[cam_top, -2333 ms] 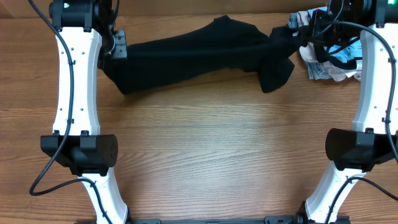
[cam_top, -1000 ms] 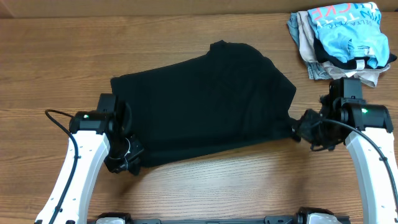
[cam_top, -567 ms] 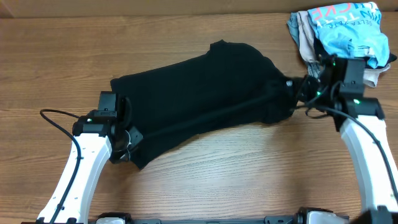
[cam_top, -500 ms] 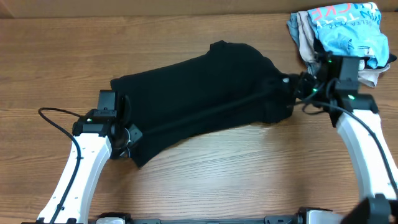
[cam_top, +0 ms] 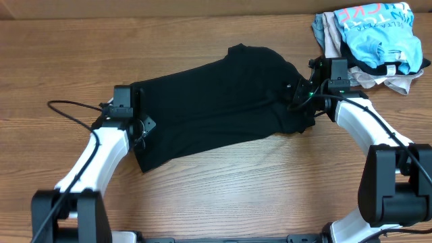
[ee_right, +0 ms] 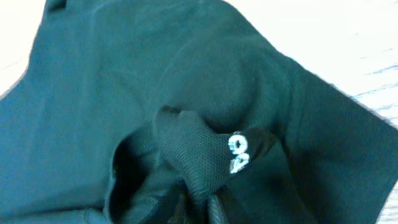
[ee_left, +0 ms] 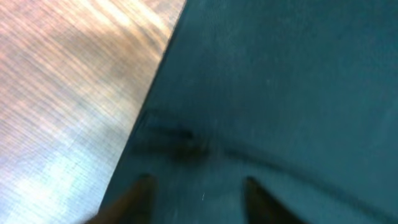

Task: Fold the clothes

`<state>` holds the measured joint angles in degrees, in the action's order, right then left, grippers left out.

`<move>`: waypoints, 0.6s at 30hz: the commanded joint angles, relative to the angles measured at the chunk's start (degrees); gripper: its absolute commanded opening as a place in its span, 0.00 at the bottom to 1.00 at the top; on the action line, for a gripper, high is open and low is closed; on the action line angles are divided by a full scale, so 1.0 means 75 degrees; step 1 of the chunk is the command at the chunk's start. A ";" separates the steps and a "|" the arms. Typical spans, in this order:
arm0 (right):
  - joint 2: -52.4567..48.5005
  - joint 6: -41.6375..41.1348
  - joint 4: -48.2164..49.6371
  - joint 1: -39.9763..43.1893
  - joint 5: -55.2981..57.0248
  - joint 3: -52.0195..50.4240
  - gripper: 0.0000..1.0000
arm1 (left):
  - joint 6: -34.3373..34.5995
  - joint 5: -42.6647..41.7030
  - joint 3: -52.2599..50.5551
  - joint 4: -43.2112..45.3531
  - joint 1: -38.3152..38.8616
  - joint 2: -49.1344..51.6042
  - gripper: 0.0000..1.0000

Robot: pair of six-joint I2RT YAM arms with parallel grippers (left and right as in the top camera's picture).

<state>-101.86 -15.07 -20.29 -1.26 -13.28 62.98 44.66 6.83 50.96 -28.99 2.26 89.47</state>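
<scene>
Black T-shirt (cam_top: 223, 101) mid-desk (cam_top: 236, 196), folded once lengthwise, edges uneven. Right gripper (cam_top: 302, 94) pinching bunched cloth by white mark; left gripper (cam_top: 138, 126) at opp. edge, blurred, can't tell if clamped. Remaining, prob.: release, smooth, cross-fold.

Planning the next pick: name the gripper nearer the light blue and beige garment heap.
Right. The right gripper is just beside the heap; the left gripper is across the black fabric T-shirt.
</scene>
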 commanded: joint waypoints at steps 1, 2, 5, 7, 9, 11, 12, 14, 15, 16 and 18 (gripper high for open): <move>0.0070 -0.0012 0.0029 0.0044 0.0122 0.0070 0.36 | -0.0752 0.0201 -0.0023 0.0408 0.0000 0.0516 0.94; 0.0125 -0.0009 -0.0038 0.0076 0.0003 0.0070 0.44 | -0.1046 0.0201 -0.0012 0.0466 -0.0003 0.0533 1.00; 0.0504 -0.0017 -0.0344 0.0326 -0.0784 0.0070 0.63 | -0.1988 0.0143 0.0271 0.0096 -0.0020 0.0391 1.00; 0.0784 -0.0201 -0.0734 0.0586 -0.0924 0.0070 0.72 | -0.2229 0.0140 0.0688 -0.0495 -0.0050 0.0271 1.00; 0.0915 -0.0224 -0.1201 0.0857 -0.0927 0.0067 0.77 | -0.2250 0.0143 0.1250 -0.1323 -0.0073 0.0192 1.00; 0.0898 -0.0221 -0.1696 0.1099 -0.0889 0.0055 0.77 | -0.2276 0.0137 0.1804 -0.2095 -0.0070 0.0181 1.00; 0.0863 -0.0221 -0.1880 0.1174 -0.0801 0.0038 0.77 | -0.2285 0.0140 0.2002 -0.2363 -0.0070 0.0181 1.00; 0.0766 -0.0219 -0.2197 0.1311 -0.0574 -0.0041 0.77 | -0.2396 0.0140 0.2311 -0.2742 -0.0070 0.0181 1.00; 0.0688 -0.0219 -0.2259 0.1381 -0.0554 -0.0137 0.77 | -0.2468 0.0137 0.2422 -0.2847 -0.0061 0.0181 1.00; 0.0629 -0.0219 -0.2261 0.1411 -0.0557 -0.0216 0.77 | -0.2483 0.0140 0.2448 -0.2862 -0.0055 0.0181 1.00; 0.0487 -0.0224 -0.2197 0.1451 -0.0557 -0.0490 0.72 | -0.2506 0.0140 0.2451 -0.2862 -0.0055 0.0184 1.00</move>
<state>-96.40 -16.58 -37.12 9.23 -17.82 62.04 28.25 7.16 68.23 -49.80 2.13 91.74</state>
